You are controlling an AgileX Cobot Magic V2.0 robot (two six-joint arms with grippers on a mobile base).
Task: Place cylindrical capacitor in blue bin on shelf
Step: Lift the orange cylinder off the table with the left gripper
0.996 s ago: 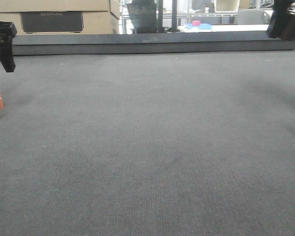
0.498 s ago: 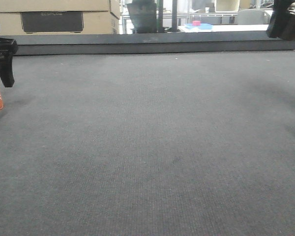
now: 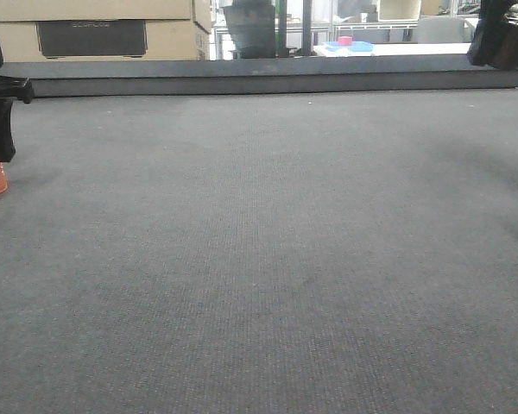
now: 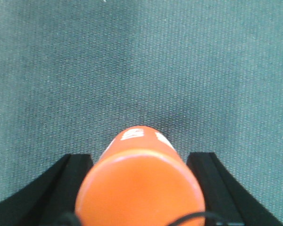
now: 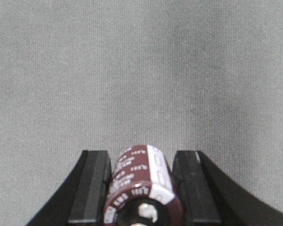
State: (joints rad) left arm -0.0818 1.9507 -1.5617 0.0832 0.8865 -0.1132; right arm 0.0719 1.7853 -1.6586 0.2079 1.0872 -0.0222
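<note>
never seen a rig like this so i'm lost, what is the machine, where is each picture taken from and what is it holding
It is a robot with two arms, each ending in two black fingers. The front view looks across a dark grey mat; the other two views come from wrist cameras looking down past the fingers. The left fingers flank an orange cylinder standing on the mat at the left edge; whether they squeeze it I cannot tell. The right fingers, raised at far right, hold a small dark brown cylindrical capacitor above the mat.
</note>
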